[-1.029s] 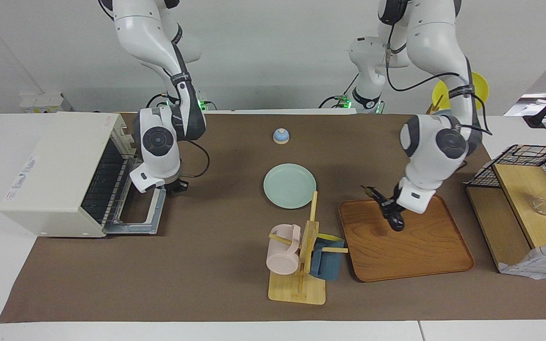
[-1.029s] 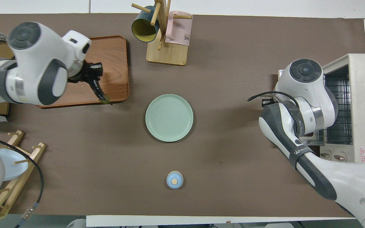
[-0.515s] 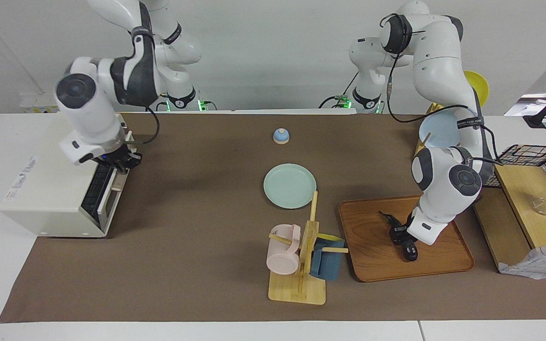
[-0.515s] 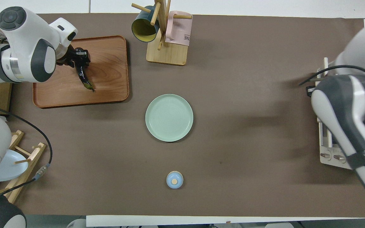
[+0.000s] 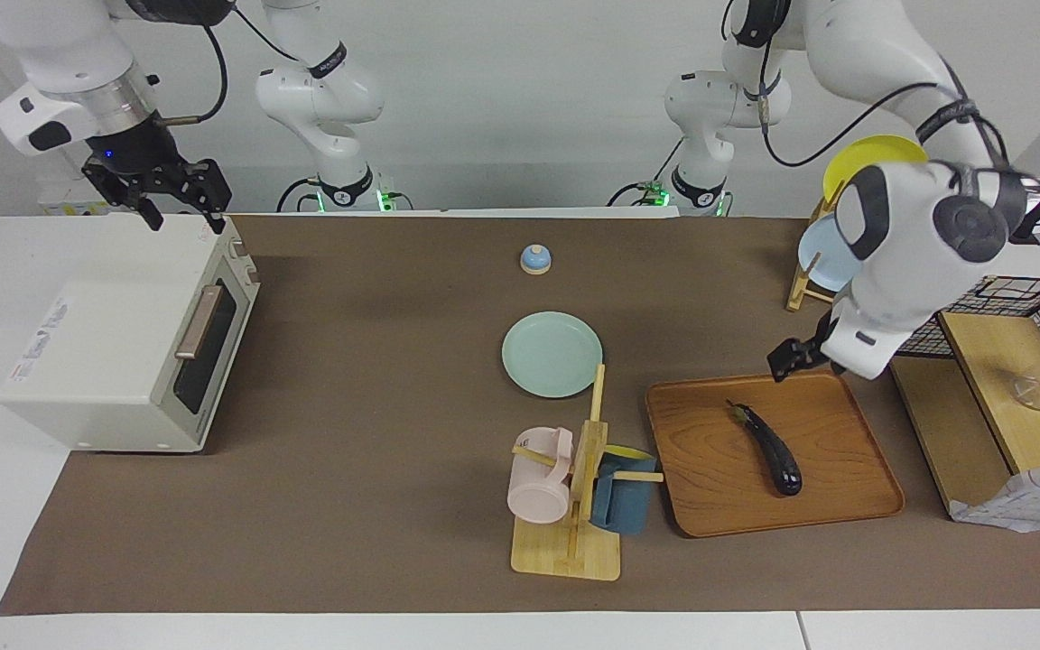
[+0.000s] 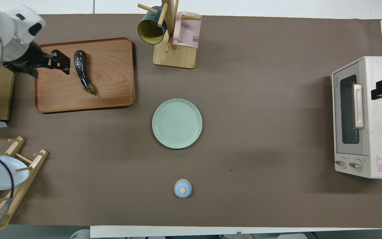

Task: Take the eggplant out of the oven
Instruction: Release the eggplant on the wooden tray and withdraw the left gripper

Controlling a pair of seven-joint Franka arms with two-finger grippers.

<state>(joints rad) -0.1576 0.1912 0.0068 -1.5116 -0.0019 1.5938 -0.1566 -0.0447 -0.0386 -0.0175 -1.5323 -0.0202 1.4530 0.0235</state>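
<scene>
Left gripper (image 6: 61, 62) is seen raised over the wooden tray (image 6: 114, 96), above the tray's edge toward the left arm's end of the table; its fingers are spread apart and nothing is held or touched by them, so it is judged released. The eggplant (image 6: 82, 71) is found just beside it, on the tray, toward the table's middle from the gripper and clear of the fingers. Its long axis is laid roughly along the line running away from the robots, slightly slanted, with the green stem cap at the end nearer to the robots; the gripper is placed level with the blunt end farther from them. The left arm is by far the nearer to the eggplant.

The right gripper (image 5: 184, 217) is held well apart, up over the top of the oven (image 5: 123, 352) at the right arm's end of the table; its fingers are also spread wide and nothing is gripped. The oven's door is shut, its tan handle (image 5: 198, 321) untouched.

With the eggplant outside the oven and let go on the tray, the task is judged as good as done; only a clearing of both arms is thought to be left.
</scene>
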